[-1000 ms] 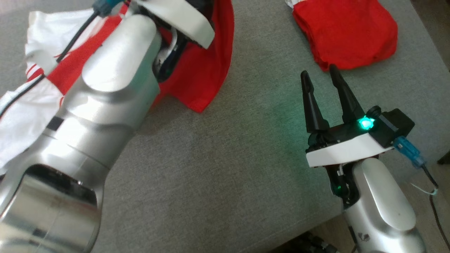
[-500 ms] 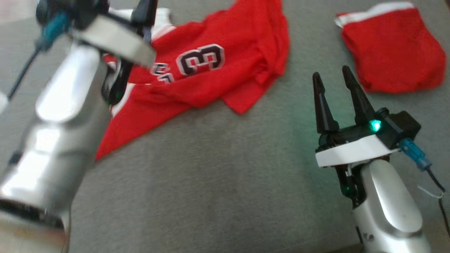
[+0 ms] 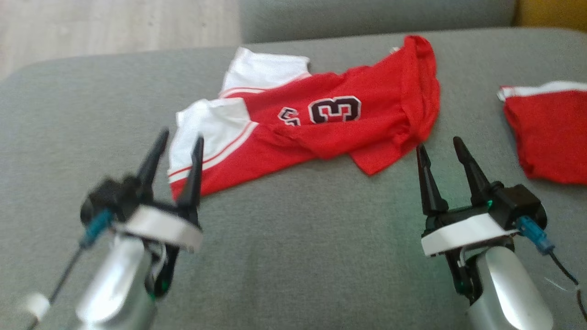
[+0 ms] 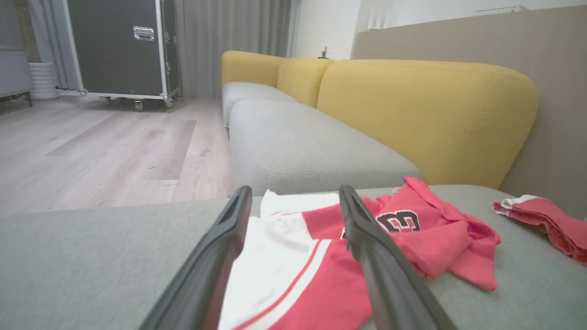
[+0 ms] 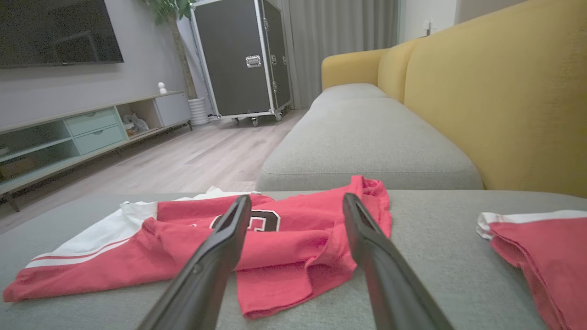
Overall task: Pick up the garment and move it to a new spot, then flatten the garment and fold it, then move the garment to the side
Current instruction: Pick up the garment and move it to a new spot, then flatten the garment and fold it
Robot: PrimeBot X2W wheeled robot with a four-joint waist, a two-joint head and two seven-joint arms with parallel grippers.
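Shirt (image 3: 321,123), red with white sleeves and a dark "3", lies rumpled on the grey sofa seat (image 3: 298,256), up at 12 o'clock from the robot, nothing holding it. Not flat: the red body is bunched and lapped over itself at the middle, and one corner sticks out toward 6 o'clock.

Left claw (image 3: 181,134): fingers apart, empty. Right claw (image 3: 438,143): fingers apart, empty. Both point to 12 o'clock, low over the seat, on the near side of the shirt.

Key relation, head view: the shirt's long axis runs slantwise, white sleeve end at 8 o'clock, red hem end at 2 o'clock. The sleeve end sits at 12 to 1 o'clock from the left claw, whose fingertips overlap its white edge. The red end sits at 11 o'clock from the right claw, fingertip just beside the hem. The left wrist view has white cloth right between the fingers; the right wrist view has the red fold between its fingers. Left looks a bit nearer, close call. Can't tell if either touches the cloth.

Second red piece (image 3: 550,133), folded, white trim, lies at 2 o'clock from the right claw, well apart from the shirt. Not the target, I'd say.

Judgement: flattening is next, each claw taking its own end and pulling along the slant. Risk is pinching two layers at the bunched middle.
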